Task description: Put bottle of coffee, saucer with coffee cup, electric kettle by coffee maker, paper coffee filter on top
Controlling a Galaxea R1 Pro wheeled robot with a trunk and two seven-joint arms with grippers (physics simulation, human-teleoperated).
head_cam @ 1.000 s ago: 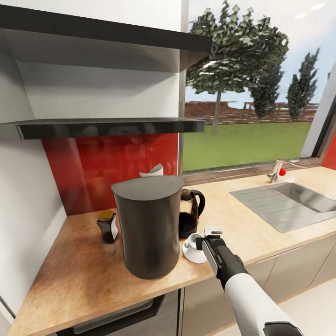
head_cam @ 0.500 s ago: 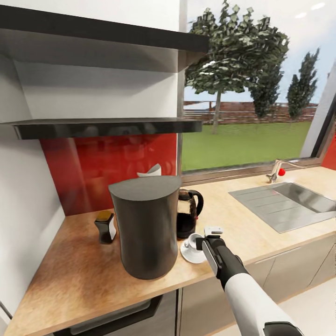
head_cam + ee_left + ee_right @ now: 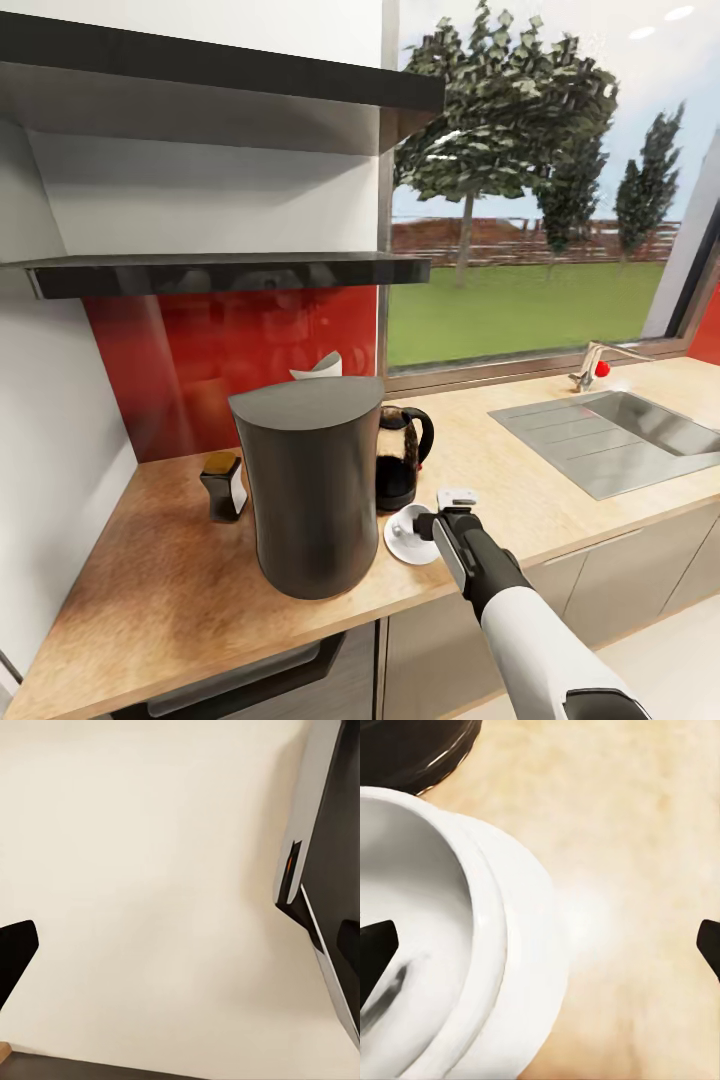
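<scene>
The dark grey coffee maker (image 3: 310, 490) stands on the countertop (image 3: 150, 590). Behind its top edge peeks a white paper coffee filter (image 3: 323, 366); whether it rests on the lid is unclear. The bottle of coffee (image 3: 225, 487) stands to its left, the electric kettle (image 3: 400, 458) to its right. In front of the kettle, the coffee cup (image 3: 411, 520) sits on the saucer (image 3: 400, 545). My right gripper (image 3: 426, 522) is at the cup and open; in the right wrist view the gripper (image 3: 540, 945) spans the cup (image 3: 412, 907) and saucer (image 3: 529, 967). My left gripper (image 3: 180, 952) is open on nothing.
Two dark kitchen shelves (image 3: 230, 272) hang above the red panel. A grey sink (image 3: 610, 435) with a tap (image 3: 592, 365) lies to the right under the window. The left wrist view faces a pale surface with a white and dark panel (image 3: 315, 870) beside it.
The whole head view has shifted slightly left, so the camera moved. My right gripper is still at the cup. The items on the counter stayed put.
</scene>
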